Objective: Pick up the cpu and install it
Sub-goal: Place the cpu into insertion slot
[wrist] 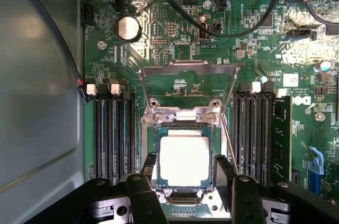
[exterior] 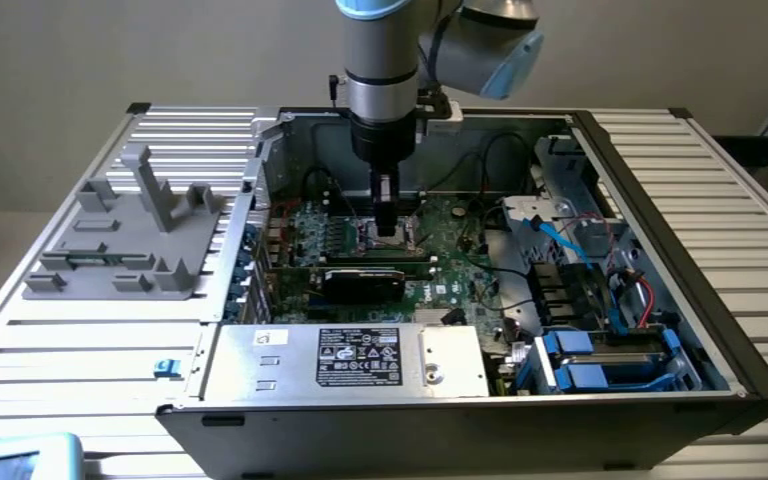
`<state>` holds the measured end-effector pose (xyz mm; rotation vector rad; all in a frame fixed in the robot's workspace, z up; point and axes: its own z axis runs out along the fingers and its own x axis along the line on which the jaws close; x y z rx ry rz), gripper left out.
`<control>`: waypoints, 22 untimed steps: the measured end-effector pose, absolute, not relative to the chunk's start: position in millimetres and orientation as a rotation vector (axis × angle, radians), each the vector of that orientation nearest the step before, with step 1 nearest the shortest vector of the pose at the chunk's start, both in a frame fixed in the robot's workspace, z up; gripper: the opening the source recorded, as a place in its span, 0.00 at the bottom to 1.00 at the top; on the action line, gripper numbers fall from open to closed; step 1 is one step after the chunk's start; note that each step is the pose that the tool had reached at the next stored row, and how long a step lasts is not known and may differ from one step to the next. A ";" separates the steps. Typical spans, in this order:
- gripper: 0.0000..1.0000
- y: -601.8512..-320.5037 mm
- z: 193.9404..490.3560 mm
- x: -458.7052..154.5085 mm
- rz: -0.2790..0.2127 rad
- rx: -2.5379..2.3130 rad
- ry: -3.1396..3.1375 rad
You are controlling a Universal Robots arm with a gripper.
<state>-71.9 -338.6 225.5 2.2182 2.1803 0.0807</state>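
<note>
The cpu point(wrist: 184, 160), a flat square chip with a pale silver top and a greenish edge, lies flat inside the socket point(wrist: 183, 116) on the green motherboard. The socket's metal load frame point(wrist: 188, 68) stands hinged open beyond it. My gripper point(wrist: 186, 167) straddles the chip, and its black fingers point(wrist: 150, 164) press against the chip's two opposite edges. In the exterior view the gripper point(exterior: 384, 228) reaches straight down into the open computer case point(exterior: 598, 130), low over the motherboard's middle.
Memory slots point(wrist: 111, 134) flank the socket on both sides. Black cables point(wrist: 212, 23) cross above the board near a coin battery point(wrist: 128, 27). A black card point(exterior: 364, 282), a silver power supply point(exterior: 344, 358) and blue drive bays point(exterior: 598, 360) crowd the case. A grey fixture point(exterior: 144, 235) sits on the table.
</note>
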 end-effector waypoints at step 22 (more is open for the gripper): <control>0.56 -339.6 282.3 -71.8 0.082 2.219 2.181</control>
